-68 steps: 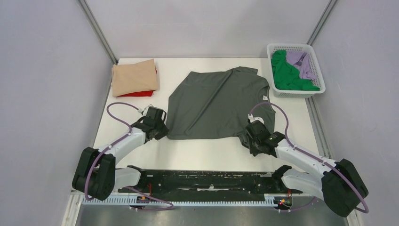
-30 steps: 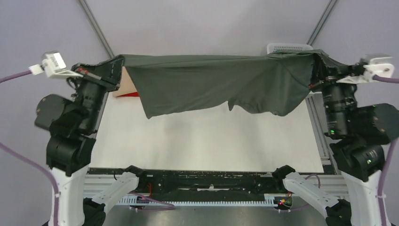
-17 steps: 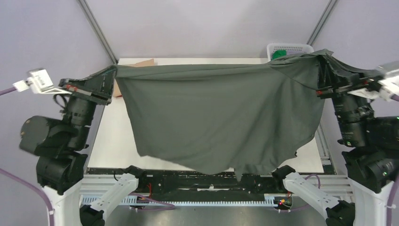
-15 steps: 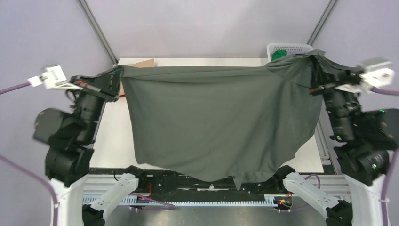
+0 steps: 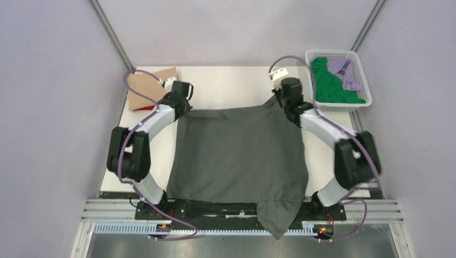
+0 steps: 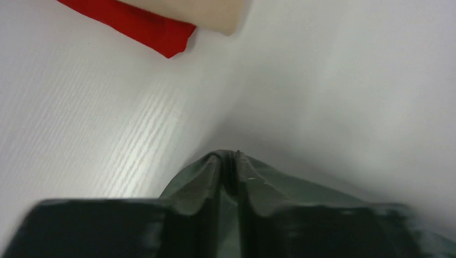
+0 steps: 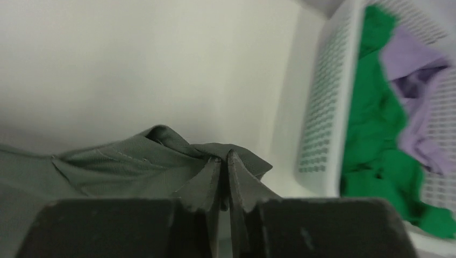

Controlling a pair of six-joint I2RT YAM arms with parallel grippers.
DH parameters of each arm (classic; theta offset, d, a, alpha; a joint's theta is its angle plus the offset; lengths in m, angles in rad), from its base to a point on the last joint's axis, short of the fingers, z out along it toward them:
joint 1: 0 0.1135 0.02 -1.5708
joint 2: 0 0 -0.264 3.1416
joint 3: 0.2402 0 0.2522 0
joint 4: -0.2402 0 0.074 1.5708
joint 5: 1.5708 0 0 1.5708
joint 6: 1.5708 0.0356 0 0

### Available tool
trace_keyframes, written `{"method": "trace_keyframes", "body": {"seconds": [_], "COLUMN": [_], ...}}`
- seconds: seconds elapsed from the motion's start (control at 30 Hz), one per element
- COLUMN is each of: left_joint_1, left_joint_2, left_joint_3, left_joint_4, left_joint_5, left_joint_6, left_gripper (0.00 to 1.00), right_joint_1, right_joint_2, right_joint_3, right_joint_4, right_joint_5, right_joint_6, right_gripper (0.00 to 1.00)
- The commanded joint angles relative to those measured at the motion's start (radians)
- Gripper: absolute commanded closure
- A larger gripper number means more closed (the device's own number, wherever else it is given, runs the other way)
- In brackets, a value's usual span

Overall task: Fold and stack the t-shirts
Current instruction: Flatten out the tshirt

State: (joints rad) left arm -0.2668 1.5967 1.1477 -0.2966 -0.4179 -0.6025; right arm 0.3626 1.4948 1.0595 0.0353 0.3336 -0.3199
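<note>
The dark grey t-shirt (image 5: 239, 153) is held spread over the table, and its near end hangs over the front edge. My left gripper (image 5: 184, 110) is shut on its far left corner (image 6: 215, 166). My right gripper (image 5: 277, 105) is shut on its far right corner (image 7: 161, 156). In both wrist views cloth is pinched between the closed fingertips, low over the white tabletop. A folded tan t-shirt (image 5: 148, 88) lies on a red t-shirt (image 5: 141, 107) at the far left. The green t-shirt (image 5: 328, 86) and the lilac t-shirt (image 5: 347, 72) lie bunched in the basket.
The white lattice basket (image 5: 333, 52) stands at the far right corner, close to my right gripper; its wall (image 7: 317, 107) fills the right of the right wrist view. The red t-shirt's edge (image 6: 134, 24) lies just beyond my left gripper. Grey walls enclose the table.
Both arms came down from holding the grey t-shirt stretched high in the air. The shirt is not yet flat on the table, and both grippers still hold its far corners.
</note>
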Motion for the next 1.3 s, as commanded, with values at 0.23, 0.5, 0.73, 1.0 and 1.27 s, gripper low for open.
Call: {"method": "trace_keyframes", "body": {"seconds": [0.23, 0.5, 0.73, 1.0, 1.27], "left_joint_1": [0.040, 0.025, -0.021, -0.034, -0.022], "left_joint_2": [0.096, 0.002, 0.024, 0.266, 0.416], "left_joint_3": [0.135, 0.062, -0.041, 0.039, 0.189], "left_joint_4": [0.125, 0.046, 0.020, -0.027, -0.070], "left_joint_5": [0.073, 0.311, 0.389, 0.354, 0.337], "left_joint_6": [-0.006, -0.006, -0.025, -0.028, -0.039], "left_gripper": [0.00, 0.00, 0.00, 0.00, 0.00], "right_joint_1": [-0.021, -0.021, -0.021, -0.028, -0.098], "right_joint_2": [0.350, 0.052, -0.042, 0.082, 0.294], "right_joint_3": [0.367, -0.027, -0.266, -0.269, -0.132], "right_joint_4": [-0.100, -0.012, -0.021, -0.032, -0.021], "right_joint_5": [-0.026, -0.122, -0.205, -0.198, -0.213], "right_joint_6": [0.186, 0.418, 0.537, 0.564, 0.575], "right_gripper": [0.02, 0.02, 0.02, 0.02, 0.02]}}
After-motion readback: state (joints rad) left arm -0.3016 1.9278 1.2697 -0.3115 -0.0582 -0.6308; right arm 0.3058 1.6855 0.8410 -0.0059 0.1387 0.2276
